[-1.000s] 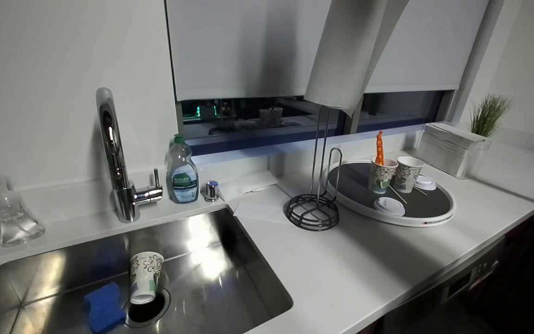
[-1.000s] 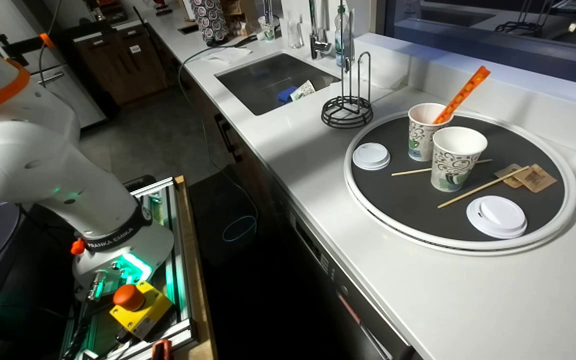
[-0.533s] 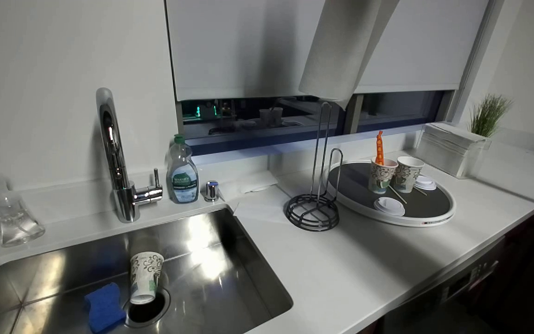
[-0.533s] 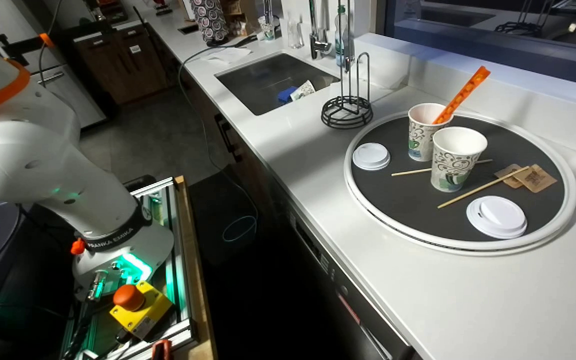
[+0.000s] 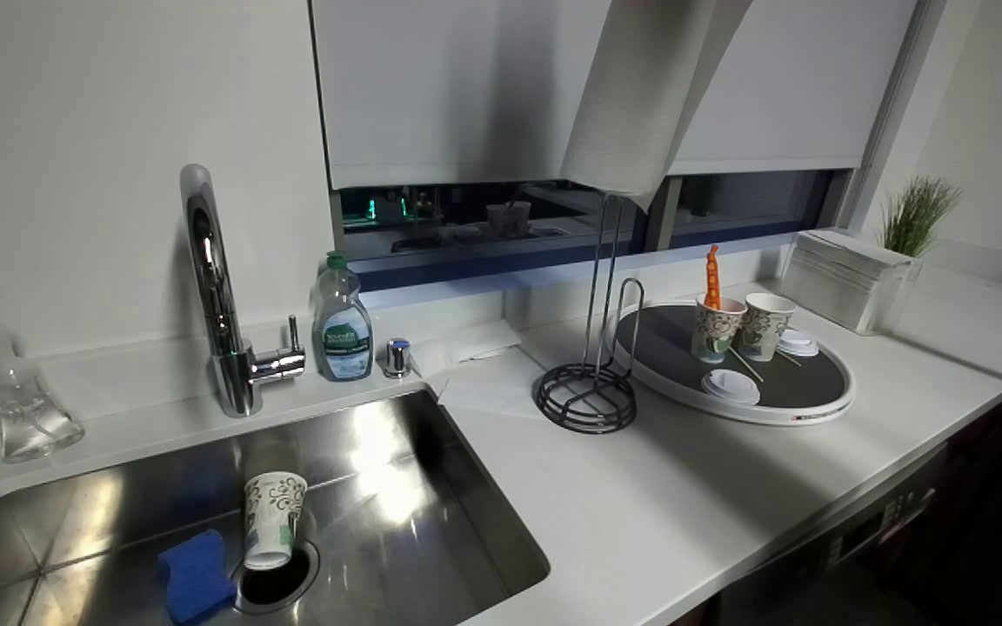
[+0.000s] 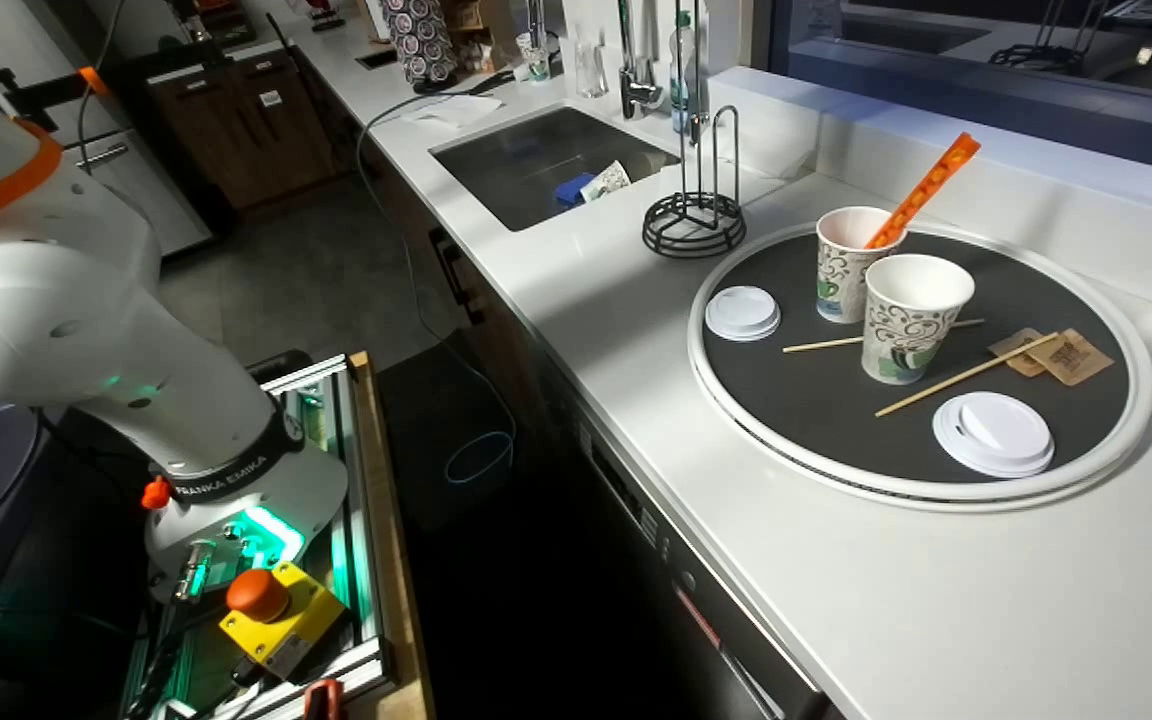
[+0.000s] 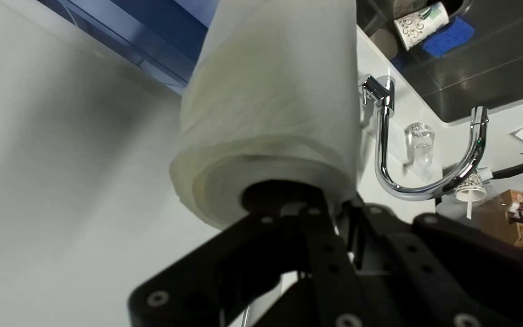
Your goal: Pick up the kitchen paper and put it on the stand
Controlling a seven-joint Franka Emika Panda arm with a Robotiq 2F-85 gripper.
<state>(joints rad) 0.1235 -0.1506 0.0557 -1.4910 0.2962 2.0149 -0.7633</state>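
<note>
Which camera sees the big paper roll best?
The wrist view: the paper roll looks biggest and closest there, showing its hollow end. An exterior view shows only its lower part, because the picture's top edge cuts it off. Elsewhere, it's out of sight.

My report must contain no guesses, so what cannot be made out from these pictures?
Kitchen paper: upper end cut off by the top edge in an exterior view.
Stand: rod tip cut off by the top edge in an exterior view; whether it is inside the kitchen paper is unclear.
Claw: beyond the frame edges in both exterior views; dark and blurred in the wrist view.
Dish soap bottle: fine print too small in an exterior view.
</note>
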